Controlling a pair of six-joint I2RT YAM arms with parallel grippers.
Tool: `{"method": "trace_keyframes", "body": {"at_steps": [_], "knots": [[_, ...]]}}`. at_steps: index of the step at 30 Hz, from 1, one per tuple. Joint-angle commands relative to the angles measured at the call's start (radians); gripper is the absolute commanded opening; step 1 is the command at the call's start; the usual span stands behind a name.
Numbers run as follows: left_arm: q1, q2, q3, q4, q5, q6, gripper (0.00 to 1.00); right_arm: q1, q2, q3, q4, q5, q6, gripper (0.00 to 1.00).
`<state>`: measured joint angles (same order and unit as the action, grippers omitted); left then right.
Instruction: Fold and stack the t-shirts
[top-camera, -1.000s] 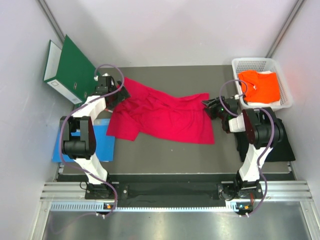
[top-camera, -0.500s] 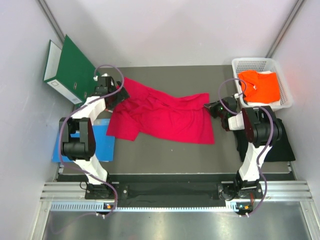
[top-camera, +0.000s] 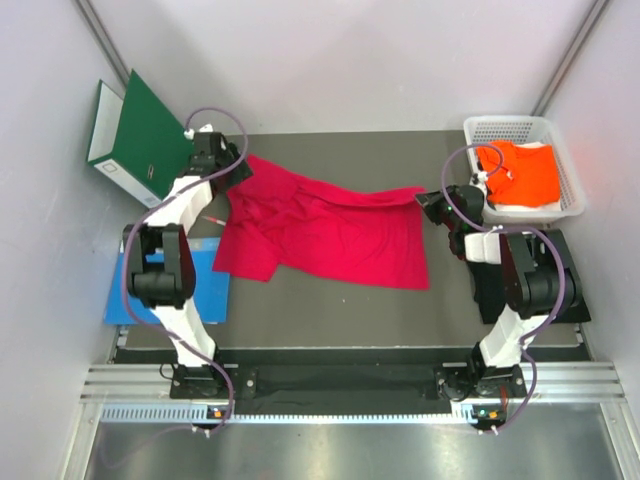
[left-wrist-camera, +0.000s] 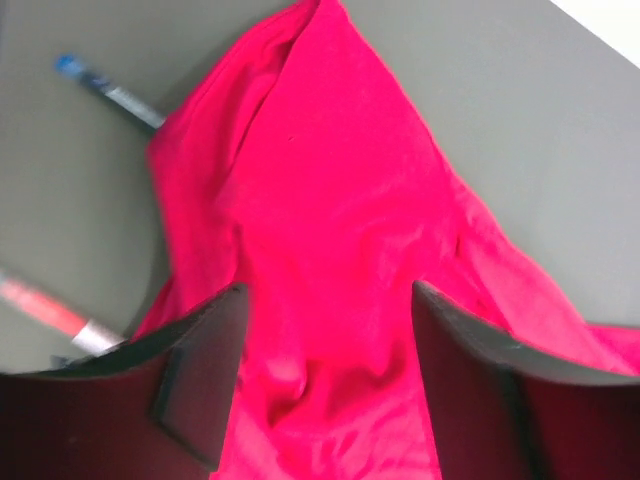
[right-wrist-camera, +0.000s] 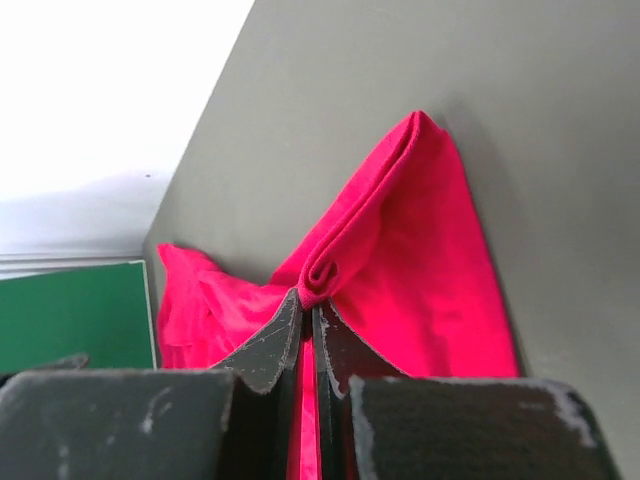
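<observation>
While the crimson shirt (top-camera: 330, 235) is lying spread across the middle of the table (top-camera: 330, 310), we are logging the right gripper (right-wrist-camera: 306, 305) as pinching a rolled fold at the shirt's far right corner, fingers closed tight on the cloth. The left gripper (left-wrist-camera: 328, 295) is sitting over the far left corner, fingers spread wide and gripping nothing. The orange shirt (top-camera: 520, 172) is resting in the white basket (top-camera: 468, 128), and the black shirt (top-camera: 572, 295) is lying beside the right arm.

Probably a lab test cell: white panel walls (top-camera: 330, 60), aluminium rail (top-camera: 350, 385).
</observation>
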<state>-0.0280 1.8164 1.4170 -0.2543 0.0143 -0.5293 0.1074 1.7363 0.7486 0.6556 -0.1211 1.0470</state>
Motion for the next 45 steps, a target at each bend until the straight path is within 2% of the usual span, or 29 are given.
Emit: {"method": "trace_keyframes", "body": {"at_steps": [1, 4, 6, 9, 20, 24, 28, 31, 34, 37, 38, 39, 44, 45], "knots": [[-0.001, 0.159, 0.131, -0.005, 0.049, -0.012, 0.49, 0.006, -0.004, 0.031, -0.002, 0.003, -0.036, 0.0], [-0.001, 0.243, 0.217, -0.045, 0.009, -0.018, 0.45, 0.006, 0.003, 0.029, 0.003, -0.014, -0.041, 0.0], [-0.001, 0.267, 0.247, -0.063, -0.035, -0.018, 0.56, 0.006, 0.003, 0.023, 0.007, -0.015, -0.044, 0.0], [0.0, 0.305, 0.272, -0.066, -0.054, -0.014, 0.65, 0.006, 0.005, 0.015, 0.01, -0.018, -0.048, 0.0], [0.002, 0.368, 0.306, -0.095, -0.122, 0.011, 0.68, 0.002, 0.035, -0.002, 0.035, -0.04, -0.047, 0.0], [0.005, 0.336, 0.254, -0.1, -0.18, 0.0, 0.7, -0.002, 0.048, -0.002, 0.044, -0.043, -0.041, 0.0], [0.014, 0.333, 0.214, -0.079, -0.169, -0.017, 0.69, 0.0, 0.063, -0.006, 0.064, -0.049, -0.03, 0.0], [0.014, 0.359, 0.218, -0.073, -0.154, -0.02, 0.65, 0.0, 0.074, -0.008, 0.073, -0.057, -0.022, 0.0], [0.014, 0.394, 0.25, -0.076, -0.128, -0.024, 0.53, -0.003, 0.077, -0.015, 0.076, -0.055, -0.022, 0.0], [0.014, 0.4, 0.272, -0.079, -0.122, -0.028, 0.26, -0.002, 0.074, -0.017, 0.076, -0.058, -0.025, 0.0], [0.014, 0.387, 0.267, -0.079, -0.125, -0.032, 0.08, -0.002, 0.074, -0.017, 0.076, -0.058, -0.028, 0.0], [0.014, 0.376, 0.264, -0.077, -0.134, -0.035, 0.03, -0.002, 0.074, -0.017, 0.075, -0.057, -0.031, 0.0], [0.014, 0.295, 0.232, -0.069, -0.168, -0.028, 0.06, -0.002, 0.077, -0.018, 0.081, -0.061, -0.031, 0.0], [0.014, 0.284, 0.227, -0.066, -0.169, -0.026, 0.13, -0.003, 0.08, -0.02, 0.082, -0.06, -0.031, 0.0]]}}
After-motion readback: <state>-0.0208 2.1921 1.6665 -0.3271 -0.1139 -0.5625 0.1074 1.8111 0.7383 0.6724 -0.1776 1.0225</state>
